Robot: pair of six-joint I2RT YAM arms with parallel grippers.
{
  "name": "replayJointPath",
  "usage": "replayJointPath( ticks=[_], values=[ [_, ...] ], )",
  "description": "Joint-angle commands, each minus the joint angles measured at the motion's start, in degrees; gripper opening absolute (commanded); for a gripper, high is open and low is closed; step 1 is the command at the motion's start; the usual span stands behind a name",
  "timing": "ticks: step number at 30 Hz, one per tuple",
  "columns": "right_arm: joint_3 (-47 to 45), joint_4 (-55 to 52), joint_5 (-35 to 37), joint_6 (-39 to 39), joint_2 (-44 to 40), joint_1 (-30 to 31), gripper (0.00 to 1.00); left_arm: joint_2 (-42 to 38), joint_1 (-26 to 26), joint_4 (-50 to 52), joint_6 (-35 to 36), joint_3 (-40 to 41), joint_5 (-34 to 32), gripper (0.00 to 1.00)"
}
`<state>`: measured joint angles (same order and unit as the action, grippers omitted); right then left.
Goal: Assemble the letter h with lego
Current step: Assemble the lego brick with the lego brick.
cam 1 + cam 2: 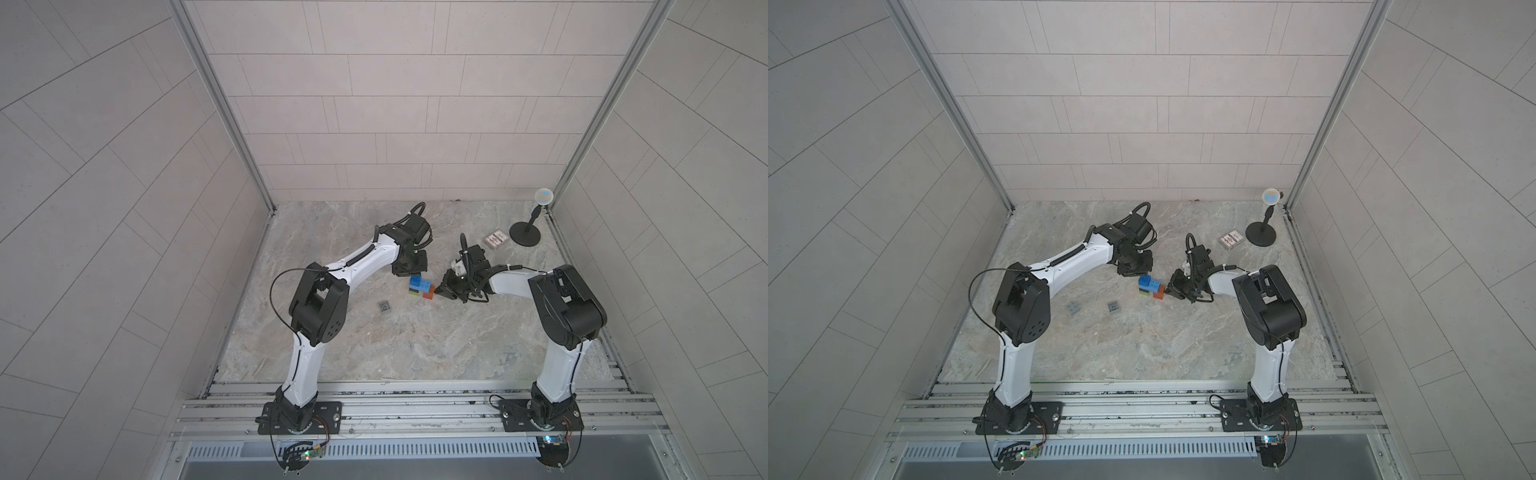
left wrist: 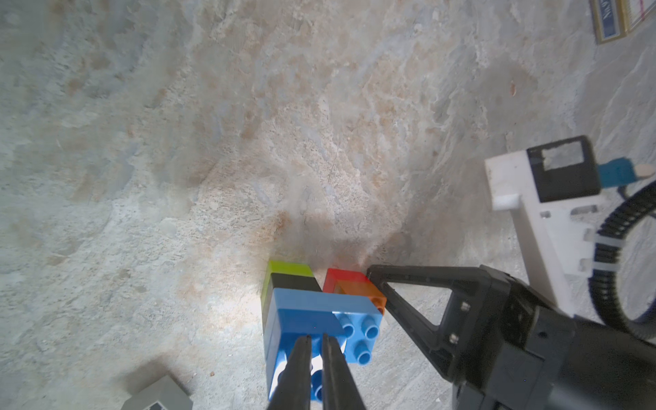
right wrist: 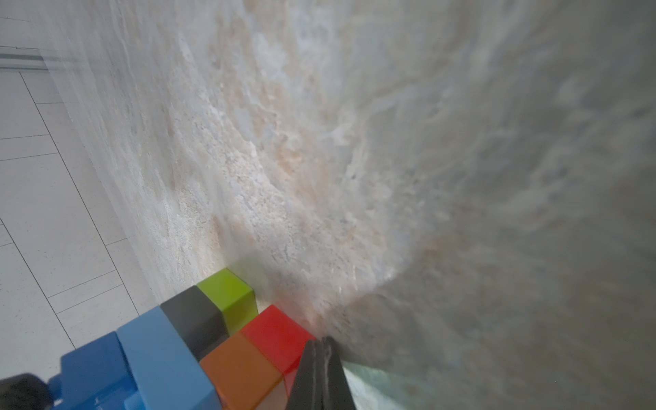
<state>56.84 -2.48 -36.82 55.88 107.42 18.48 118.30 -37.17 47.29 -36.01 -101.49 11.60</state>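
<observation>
Left wrist view puts the letter h (image 2: 301, 301) low in mid-frame, nearly built: lime, black, light blue and blue stacked, red and orange under the bar's other end; I judge only the grey bricks (image 1: 1112, 306), loose to its lower left, remain; left gripper (image 2: 317, 340) fingers almost meet over the blue studs, pinching or not I cannot tell; right gripper (image 3: 321, 342) fingers are pressed together against the red brick (image 3: 280, 333).

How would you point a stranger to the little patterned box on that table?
Start at the marble table and go to its far right corner, where a black stand with a round base rises. The box lies flat beside that base; unlike the studded bricks, it is smooth with a red-and-white pattern.
</observation>
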Motion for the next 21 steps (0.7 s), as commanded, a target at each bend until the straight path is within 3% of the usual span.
replayJointPath(
  ticks=[1,15,21],
  values=[
    [1.07,-1.44,1.39,-0.43,0.0,0.42,0.0,-2.96,-1.08,2.61,0.5,1.2,-0.28,0.14],
    [1.08,-1.59,1.49,-0.44,-0.25,0.57,0.0,-2.96,-1.53,8.98,3.23,-3.48,-3.46,0.14],
    [1.12,-1.7,1.46,-0.51,-0.27,0.46,0.0,-0.36,-1.42,8.08,3.49,-1.73,-2.78,0.12]
  ],
)
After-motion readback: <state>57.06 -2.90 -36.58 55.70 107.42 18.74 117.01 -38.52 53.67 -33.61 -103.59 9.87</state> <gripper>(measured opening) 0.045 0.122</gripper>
